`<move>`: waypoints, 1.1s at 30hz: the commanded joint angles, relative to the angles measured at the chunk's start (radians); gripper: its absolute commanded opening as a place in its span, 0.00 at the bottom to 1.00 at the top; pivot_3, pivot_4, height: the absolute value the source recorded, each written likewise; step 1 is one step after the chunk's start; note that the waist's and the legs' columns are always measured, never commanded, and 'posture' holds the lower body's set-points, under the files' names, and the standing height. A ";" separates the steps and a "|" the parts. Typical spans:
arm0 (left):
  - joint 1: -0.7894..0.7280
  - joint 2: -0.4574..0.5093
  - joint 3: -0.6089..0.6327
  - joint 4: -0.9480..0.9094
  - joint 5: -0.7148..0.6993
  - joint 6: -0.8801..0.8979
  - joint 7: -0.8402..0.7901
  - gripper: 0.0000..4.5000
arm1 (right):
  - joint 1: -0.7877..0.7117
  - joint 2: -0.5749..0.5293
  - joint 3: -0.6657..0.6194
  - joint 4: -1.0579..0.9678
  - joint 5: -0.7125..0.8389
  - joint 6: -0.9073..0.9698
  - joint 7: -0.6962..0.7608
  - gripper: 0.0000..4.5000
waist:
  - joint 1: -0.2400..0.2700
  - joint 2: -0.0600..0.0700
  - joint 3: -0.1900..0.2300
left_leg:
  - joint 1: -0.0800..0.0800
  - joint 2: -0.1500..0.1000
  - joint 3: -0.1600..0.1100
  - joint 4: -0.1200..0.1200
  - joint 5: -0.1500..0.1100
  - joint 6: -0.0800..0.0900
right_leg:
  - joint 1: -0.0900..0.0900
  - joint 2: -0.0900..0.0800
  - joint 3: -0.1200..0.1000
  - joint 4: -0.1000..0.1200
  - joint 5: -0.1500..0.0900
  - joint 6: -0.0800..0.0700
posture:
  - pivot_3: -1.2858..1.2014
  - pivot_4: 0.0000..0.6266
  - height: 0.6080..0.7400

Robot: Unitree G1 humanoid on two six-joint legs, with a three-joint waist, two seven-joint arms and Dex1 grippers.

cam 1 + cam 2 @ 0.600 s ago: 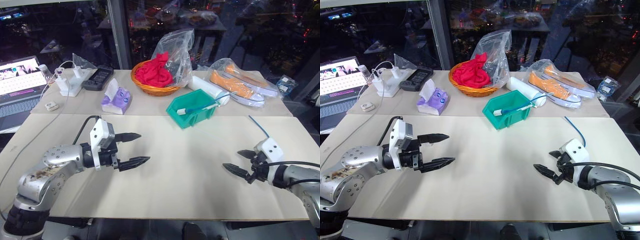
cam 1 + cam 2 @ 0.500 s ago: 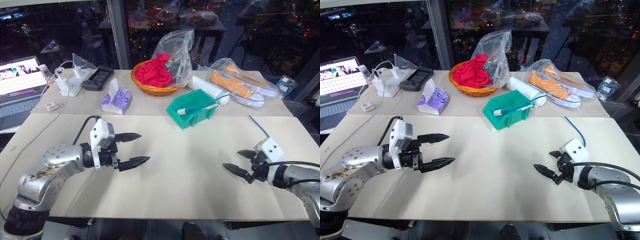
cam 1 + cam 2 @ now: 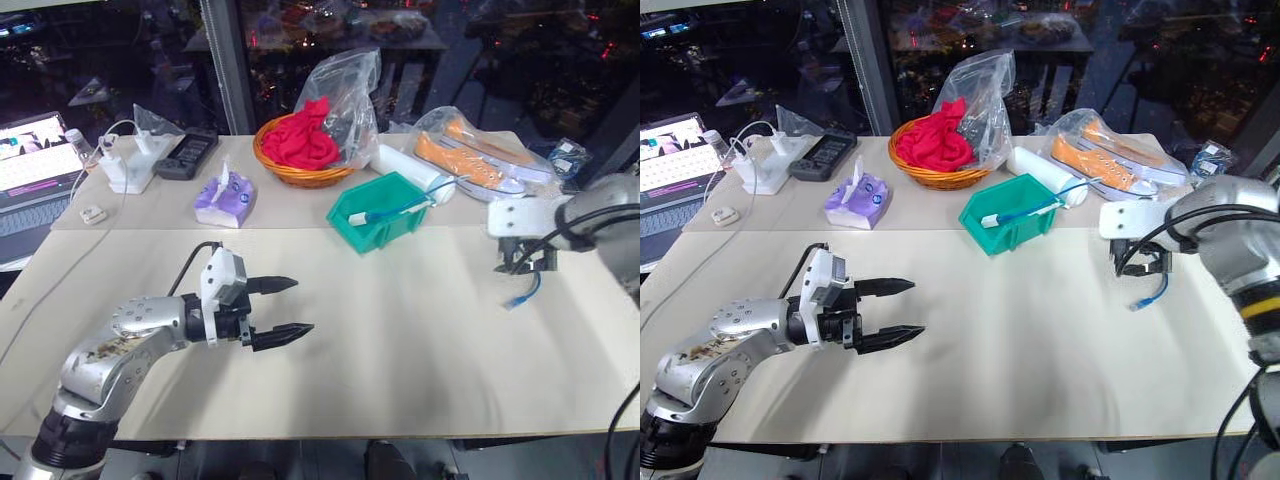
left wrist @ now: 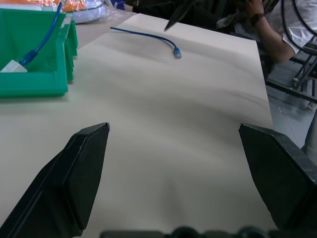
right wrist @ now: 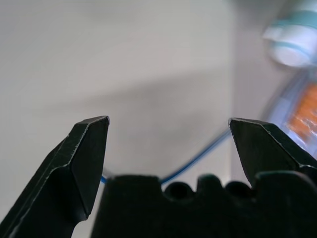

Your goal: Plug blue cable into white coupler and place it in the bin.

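Two claws stand released: the right gripper [image 3: 1143, 262] hovers over the blue cable [image 3: 1151, 291] near the table's right edge, apparently reaching to grasp it. The left gripper [image 3: 898, 312] waits mid-table. The bin [image 3: 1002, 228] sits toward the far edge.

Left gripper [image 3: 283, 310] hovers over near-left of beige table [image 3: 400, 330], fingers spread wide, pointing right. Right gripper [image 3: 524, 262] at right, above blue cable [image 3: 523, 292] lying loose on table. Bin [image 3: 380, 212] at centre far, holding second blue cable and white piece. Behind: orange basket [image 3: 300, 165] with red cloth, tissue pack [image 3: 222, 198], shoes in bag [image 3: 470, 160], laptop [image 3: 30, 170] far left.
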 commanded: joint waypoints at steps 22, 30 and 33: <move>0.050 -0.008 0.028 -0.080 -0.023 0.007 0.063 0.99 | -0.107 0.142 0.112 0.449 -0.276 -0.396 0.050 1.00 | -0.031 0.001 0.000 | 0.001 0.000 0.000 0.000 0.001 -0.002 | 0.001 -0.001 -0.001 0.002 0.000 0.000 | 0.52 0.24 0.91; 0.043 -0.013 0.020 -0.076 -0.021 0.009 0.067 1.00 | -0.094 0.181 0.120 0.523 -0.323 -0.403 -0.008 0.77 | -0.034 -0.002 -0.001 | 0.004 0.000 0.000 0.001 0.001 -0.002 | 0.005 -0.001 -0.001 0.002 0.000 0.000 | 0.52 0.24 0.91; 0.041 -0.014 0.019 -0.075 -0.020 0.009 0.070 1.00 | -0.094 0.192 0.119 0.543 -0.332 -0.418 -0.028 0.56 | -0.034 -0.005 -0.003 | 0.006 0.000 0.000 0.001 0.001 -0.002 | 0.006 -0.001 -0.001 0.002 0.000 0.000 | 0.52 0.24 0.91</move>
